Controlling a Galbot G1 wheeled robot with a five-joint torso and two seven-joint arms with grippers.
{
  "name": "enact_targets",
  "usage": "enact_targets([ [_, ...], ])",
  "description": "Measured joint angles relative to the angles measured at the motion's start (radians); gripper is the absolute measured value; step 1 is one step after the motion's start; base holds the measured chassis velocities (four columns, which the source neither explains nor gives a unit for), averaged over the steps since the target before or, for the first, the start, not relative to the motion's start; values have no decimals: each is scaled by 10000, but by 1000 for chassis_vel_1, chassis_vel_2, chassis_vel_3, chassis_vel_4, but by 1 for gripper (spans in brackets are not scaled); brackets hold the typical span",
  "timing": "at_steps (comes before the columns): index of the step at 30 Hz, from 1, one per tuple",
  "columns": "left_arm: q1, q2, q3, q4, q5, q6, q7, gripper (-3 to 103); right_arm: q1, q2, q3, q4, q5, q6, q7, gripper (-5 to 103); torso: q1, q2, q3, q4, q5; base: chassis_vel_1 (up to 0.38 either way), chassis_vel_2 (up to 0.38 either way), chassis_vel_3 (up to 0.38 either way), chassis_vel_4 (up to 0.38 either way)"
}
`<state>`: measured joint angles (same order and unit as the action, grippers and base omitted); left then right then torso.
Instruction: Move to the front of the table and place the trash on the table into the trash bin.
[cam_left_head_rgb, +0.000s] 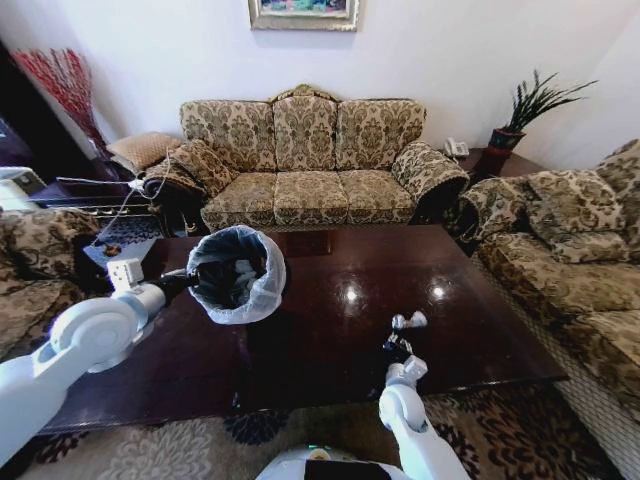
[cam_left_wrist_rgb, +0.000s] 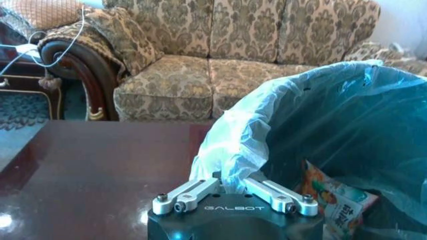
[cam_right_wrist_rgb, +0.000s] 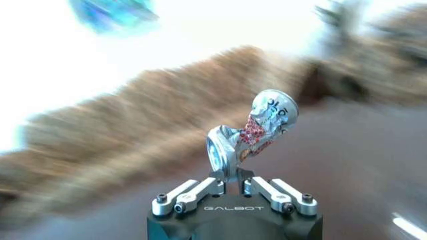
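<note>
Carrying the last visible bit of trash is the step in hand, I judge. Right gripper (cam_left_head_rgb: 400, 335) sits low over the near-right part of the large dark glossy reddish-brown wooden table (cam_left_head_rgb: 330, 330), fingers pinched on a small crushed silvery-white can w/ red-and-blue print (cam_right_wrist_rgb: 250, 132); in head view it pokes up past the fingertips (cam_left_head_rgb: 408, 321).

Left gripper (cam_left_head_rgb: 192, 283) is clamped on the rim of the round black trash bin w/ translucent white bag liner (cam_left_head_rgb: 237, 272), fingers nipping the folded liner edge (cam_left_wrist_rgb: 230, 185). Bin is tilted, mouth toward the robot, over the table's left-centre part; can't tell if its base touches the wood. Inside: an orange-and-white snack wrapper (cam_left_wrist_rgb: 333, 202) plus pale crumpled bits (cam_left_head_rgb: 243, 268).

Next move, as I read it: bring can across to the left, get it above the bin mouth, then let go. Bin opening faces the right way, so mostly a sideways carry w/ some lift over the rim.

Surface: polished, mirror-like, bright light spots reflecting near centre; no other litter that I can see on the wood.

Room: floral-patterned beige three-seat sofa (cam_left_head_rgb: 305, 160) behind the table, matching sofa (cam_left_head_rgb: 575, 260) on the right, potted spiky green plant (cam_left_head_rgb: 525, 110) on a corner stand, framed picture (cam_left_head_rgb: 303, 13) on the white wall, patterned rug (cam_left_head_rgb: 520, 430) underfoot.
</note>
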<state>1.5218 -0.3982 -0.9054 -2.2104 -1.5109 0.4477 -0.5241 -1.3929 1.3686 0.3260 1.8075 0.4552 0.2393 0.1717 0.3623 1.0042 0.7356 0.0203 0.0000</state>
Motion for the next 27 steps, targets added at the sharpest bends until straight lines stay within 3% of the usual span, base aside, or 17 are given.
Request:
enact_targets([
  [1, -23, 165, 13, 111, -79, 29, 12, 0, -62, -77, 47, 622, -30, 82, -1113, 8, 0, 1, 0, 0, 0, 0, 0, 0, 0],
  [2, -23, 165, 13, 111, -79, 29, 12, 0, -62, -77, 47, 622, -30, 82, -1113, 8, 0, 1, 0, 0, 0, 0, 0, 0, 0],
  [3, -67, 378, 12, 343, -179, 38, 46, 0, 20, -218, 55, 1401, 1, -49, -2449, 8, -1, 1, -1, -4, -1, 0, 0, 0, 0],
  [4, -67, 378, 12, 343, -179, 38, 46, 0, 20, -218, 55, 1401, 1, -49, -2449, 8, -1, 1, -1, -4, -1, 0, 0, 0, 0],
  [6, -115, 610, -52, 572, -629, 65, -87, 0, 573, -615, -324, 2197, 359, -303, -4102, 8, -1, 0, 0, 0, 0, 0, 0, 0, 0],
  [7, -115, 610, -52, 572, -629, 65, -87, 0, 573, -615, -324, 2197, 359, -303, -4102, 8, -1, 0, 0, 0, 0, 0, 0, 0, 0],
  [9, -155, 852, -57, 608, -1089, 138, -183, 0, 1498, -951, -843, 2723, 697, -605, -5287, 8, 0, 0, 0, 1, -3, 0, 0, 0, 0],
  [12, -150, 1026, -25, 534, -1202, 157, -236, 0, 2533, -1141, -1457, 2879, 959, -987, -5754, 8, 0, 0, 0, 1, 0, 0, 0, 0, 0],
  [16, -130, 1096, -7, 171, -1367, 202, -309, 0, 3913, -1275, -2638, 2598, 1278, -1450, -5738, 8, 1, 0, 0, 0, 0, 0, 0, 0, 0],
  [21, -36, 833, -9, -564, -1483, 253, -505, 0, 5417, -910, -4091, 1796, 1457, -2042, -5442, 8, 2, 0, 1, 2, 0, 0, 0, 0, 0],
  [27, 48, 678, -14, -965, -1517, 296, -591, 0, 6066, -587, -4801, 1239, 1410, -2212, -5406, 4, 1, 0, 0, 2, 0, 0, 0, 0, 0],
])
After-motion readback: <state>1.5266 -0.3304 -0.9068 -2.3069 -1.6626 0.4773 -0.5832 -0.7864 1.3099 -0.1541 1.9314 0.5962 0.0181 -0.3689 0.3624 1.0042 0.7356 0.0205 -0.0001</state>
